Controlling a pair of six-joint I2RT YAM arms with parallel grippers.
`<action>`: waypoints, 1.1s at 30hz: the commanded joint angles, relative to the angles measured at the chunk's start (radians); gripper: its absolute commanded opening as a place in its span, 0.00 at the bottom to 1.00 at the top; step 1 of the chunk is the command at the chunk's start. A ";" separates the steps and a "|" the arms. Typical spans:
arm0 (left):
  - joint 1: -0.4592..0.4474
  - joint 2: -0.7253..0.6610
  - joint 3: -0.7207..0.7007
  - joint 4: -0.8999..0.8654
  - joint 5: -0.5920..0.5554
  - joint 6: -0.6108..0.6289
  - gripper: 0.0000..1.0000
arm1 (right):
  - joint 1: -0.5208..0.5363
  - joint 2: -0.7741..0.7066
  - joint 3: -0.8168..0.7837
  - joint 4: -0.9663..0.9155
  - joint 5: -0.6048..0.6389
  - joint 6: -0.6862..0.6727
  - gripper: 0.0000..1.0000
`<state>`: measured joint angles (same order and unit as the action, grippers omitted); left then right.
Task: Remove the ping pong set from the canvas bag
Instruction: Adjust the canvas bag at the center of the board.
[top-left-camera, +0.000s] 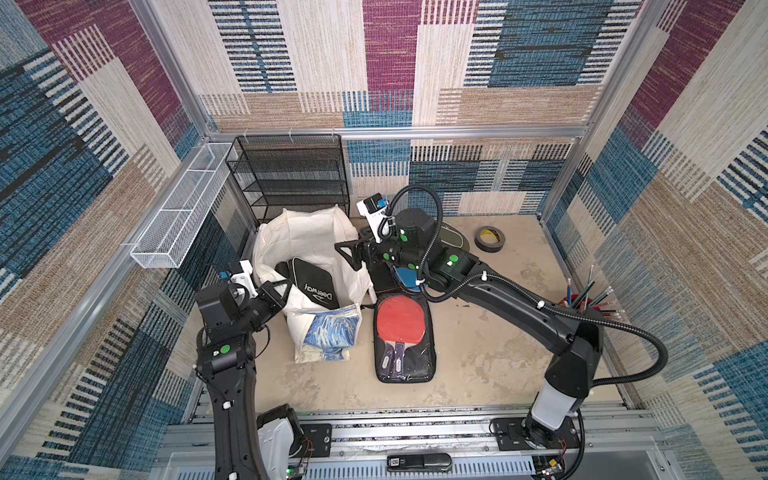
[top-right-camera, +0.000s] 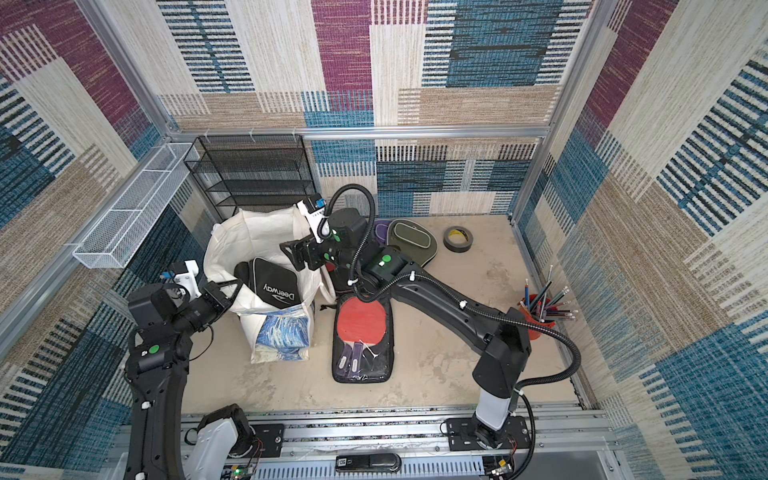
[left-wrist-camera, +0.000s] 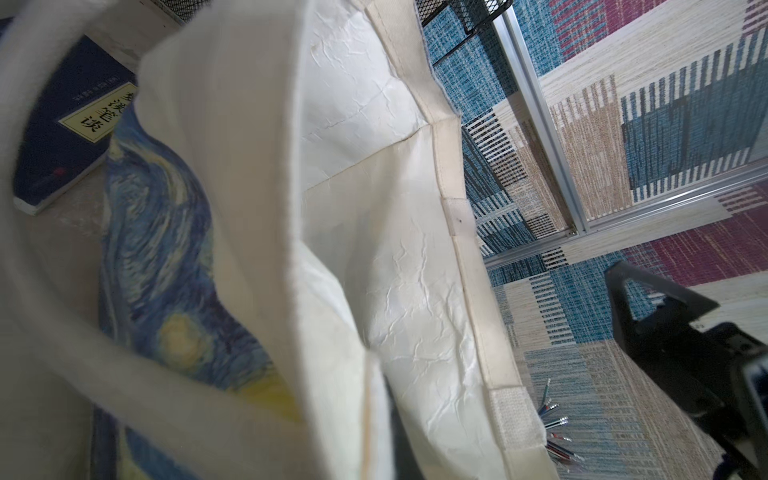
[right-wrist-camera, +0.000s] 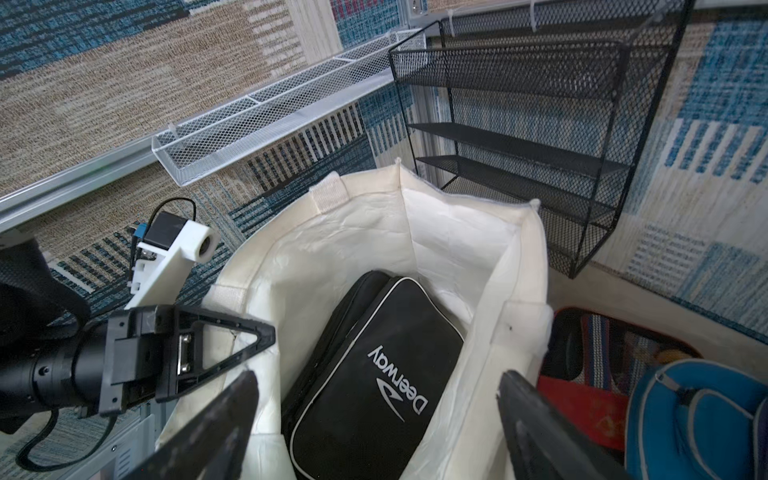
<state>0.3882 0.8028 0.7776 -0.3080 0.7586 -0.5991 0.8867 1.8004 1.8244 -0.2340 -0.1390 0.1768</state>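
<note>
The cream canvas bag (top-left-camera: 307, 232) (top-right-camera: 257, 232) stands open on the table, its blue-and-yellow print (top-left-camera: 330, 332) on the near side. Inside it lies a black zipped case lettered "Deerway" (top-left-camera: 313, 289) (right-wrist-camera: 374, 374), the ping pong set. My left gripper (top-left-camera: 286, 286) (top-right-camera: 232, 289) is shut on the bag's near-left rim; in the left wrist view bag cloth (left-wrist-camera: 395, 291) covers the left and middle. My right gripper (top-left-camera: 349, 254) (right-wrist-camera: 376, 378) hangs open just above the bag's right rim, its fingers spread either side of the black case, touching nothing.
A clear-fronted case with a red paddle (top-left-camera: 402, 332) lies right of the bag, and green (top-right-camera: 411, 241) and blue (right-wrist-camera: 698, 415) cases lie behind it. A black mesh shelf (top-left-camera: 291, 174) stands behind, and a white wire basket (top-left-camera: 178, 208) hangs on the left wall. A tape roll (top-left-camera: 490, 238) and pencil cup (top-left-camera: 582, 299) are to the right.
</note>
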 joint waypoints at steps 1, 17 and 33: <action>0.000 -0.010 -0.012 0.157 0.085 0.012 0.00 | 0.013 0.076 0.095 -0.061 -0.082 -0.041 0.89; -0.012 -0.133 -0.130 -0.128 -0.005 0.058 0.00 | 0.070 0.484 0.276 -0.167 -0.156 -0.023 0.65; -0.022 -0.045 -0.153 -0.332 -0.457 -0.069 0.00 | -0.066 0.394 -0.064 -0.007 -0.039 0.020 0.67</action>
<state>0.3641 0.7322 0.6312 -0.6071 0.4137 -0.6601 0.8364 2.2150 1.7748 -0.2565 -0.2577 0.1940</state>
